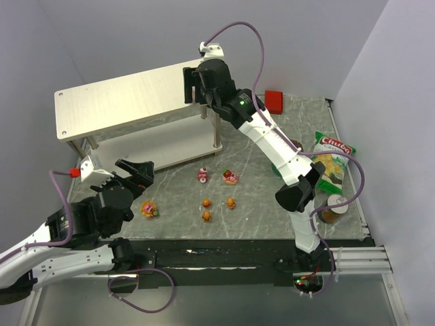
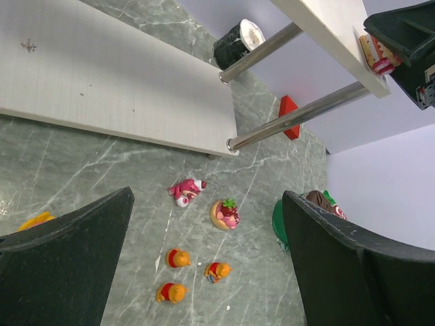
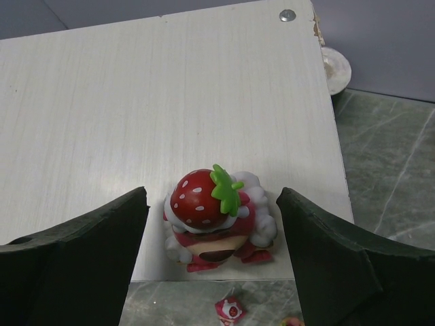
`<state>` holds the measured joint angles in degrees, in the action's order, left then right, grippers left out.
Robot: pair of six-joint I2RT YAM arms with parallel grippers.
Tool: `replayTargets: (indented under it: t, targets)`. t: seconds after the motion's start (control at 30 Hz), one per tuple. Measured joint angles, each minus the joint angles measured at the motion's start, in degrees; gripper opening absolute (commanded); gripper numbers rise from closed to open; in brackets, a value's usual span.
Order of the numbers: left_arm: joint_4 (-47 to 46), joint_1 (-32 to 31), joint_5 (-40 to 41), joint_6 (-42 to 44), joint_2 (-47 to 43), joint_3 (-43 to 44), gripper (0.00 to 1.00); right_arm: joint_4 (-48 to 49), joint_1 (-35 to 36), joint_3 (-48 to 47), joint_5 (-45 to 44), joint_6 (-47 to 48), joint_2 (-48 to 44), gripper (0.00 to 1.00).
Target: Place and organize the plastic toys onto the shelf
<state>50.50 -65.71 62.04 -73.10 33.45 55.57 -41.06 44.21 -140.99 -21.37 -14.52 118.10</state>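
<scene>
One pink-red plastic strawberry bear (image 3: 216,221) on top board of pale wooden two-tier shelf (image 1: 129,102), between parted jaws of right gripper (image 3: 212,204), untouched. Left gripper (image 1: 122,175) gaping, empty.

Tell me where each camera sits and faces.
Top external: above, behind the bases, looking down on shelf, loose toys, both arms.
Left wrist: over the table, facing shelf legs and those toys; left gripper frames it.
Right wrist: above the shelf top, looking down at a strawberry bear inside the open right gripper.
Shared: both wrist views show that bear.
</scene>
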Motion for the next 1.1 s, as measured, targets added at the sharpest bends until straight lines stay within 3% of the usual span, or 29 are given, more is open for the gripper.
replayTargets:
  t: [0.43, 0.7, 1.1]
  targets:
    - [0.1, 0.0, 0.2, -0.2, 0.0, -0.1, 0.96, -0.4, 0.3, 0.7, -1.1, -3.9, -0.6, 0.75]
    - [0.6, 0.0, 0.2, -1.1, -0.3, -0.5, 0.96, -0.5, 1.1, 0.7, -4.5, -3.6, -0.4, 0.58]
    - [1.5, 0.0, 0.2, -1.6, -0.4, -0.7, 0.96, 3.1, 2.8, 0.2, -11.9, -2.3, 1.8, 0.57]
